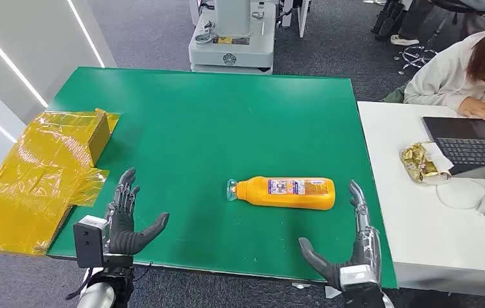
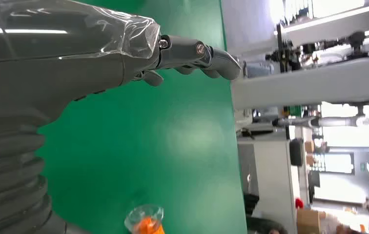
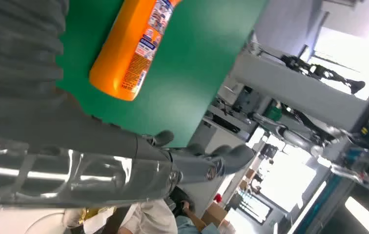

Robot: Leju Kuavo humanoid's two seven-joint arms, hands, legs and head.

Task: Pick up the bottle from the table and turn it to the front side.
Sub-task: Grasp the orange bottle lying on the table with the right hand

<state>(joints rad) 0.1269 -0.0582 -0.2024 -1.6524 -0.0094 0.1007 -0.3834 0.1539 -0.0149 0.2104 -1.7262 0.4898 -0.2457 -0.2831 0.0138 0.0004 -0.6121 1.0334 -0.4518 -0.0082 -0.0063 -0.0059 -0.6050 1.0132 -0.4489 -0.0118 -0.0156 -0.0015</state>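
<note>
An orange bottle [image 1: 285, 192] with a printed label lies on its side on the green table [image 1: 201, 122], its clear cap pointing left. The right wrist view shows the bottle's base end [image 3: 131, 53]; the left wrist view catches its cap [image 2: 143, 220]. My left hand [image 1: 124, 218] hovers over the table's near left, fingers spread, holding nothing, well left of the bottle. Over the near right edge, just right of the bottle's base, my right hand [image 1: 349, 247] is likewise spread and empty.
A crumpled yellow plastic-wrapped box [image 1: 47, 173] overhangs the table's left edge. A white table [image 1: 407, 224] on the right holds a laptop [image 1: 474, 144] and a gold wrapper [image 1: 423, 163]; a person [image 1: 464, 70] sits behind it. A grey machine base [image 1: 230, 42] stands beyond the far edge.
</note>
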